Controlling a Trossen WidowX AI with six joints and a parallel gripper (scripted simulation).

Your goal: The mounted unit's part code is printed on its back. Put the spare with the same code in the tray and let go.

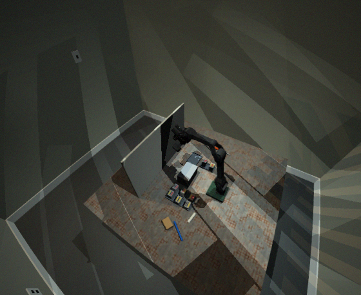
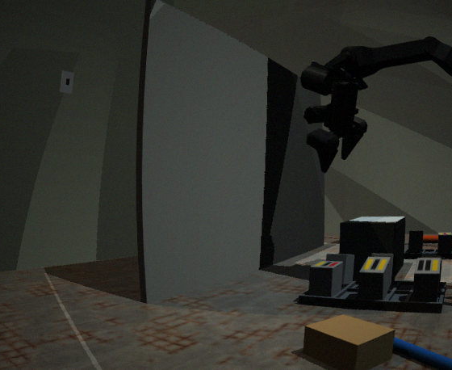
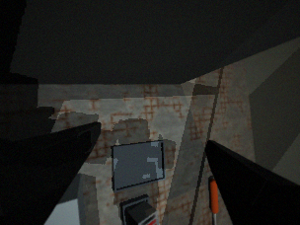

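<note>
A: Spares [image 2: 375, 276] — where do they sit, and which way do they run?

B: Low and well apart from the fingers, in a dark holder [image 2: 367, 304] on the patterned floor. In the exterior view three grey blocks stand upright in a row, long axes vertical, striped top faces tilted toward the camera: yellow and red on one [image 2: 325, 278], yellow and black on the other two. Nearer the camera than these lie a tan block [image 2: 349, 339] and a blue rod [image 2: 428, 355].

A: And the gripper [image 2: 336, 150]?

B: It hangs high, pointing downward, fingers spread wide with nothing between them. It is just beside the dark edge of the tall grey panel [image 2: 206, 161].

A: What lies under the fingers?

B: The wrist view alone shows this: between the two dark fingers, far below, a grey rectangular tray [image 3: 138, 165] with a dark rim, its long sides running roughly across the frame. Below it in the frame is a small block with a red mark [image 3: 142, 213]; beside the other finger, an orange-handled tool [image 3: 213, 194].

A: What does the top view add?

B: The whole arm [image 1: 216, 154] on its green base [image 1: 211, 194], arched toward the panel, and the pale-topped mounted unit [image 1: 188, 171] standing between holder and tray. The unit's back face and any code on it cannot be made out in any view.
</note>
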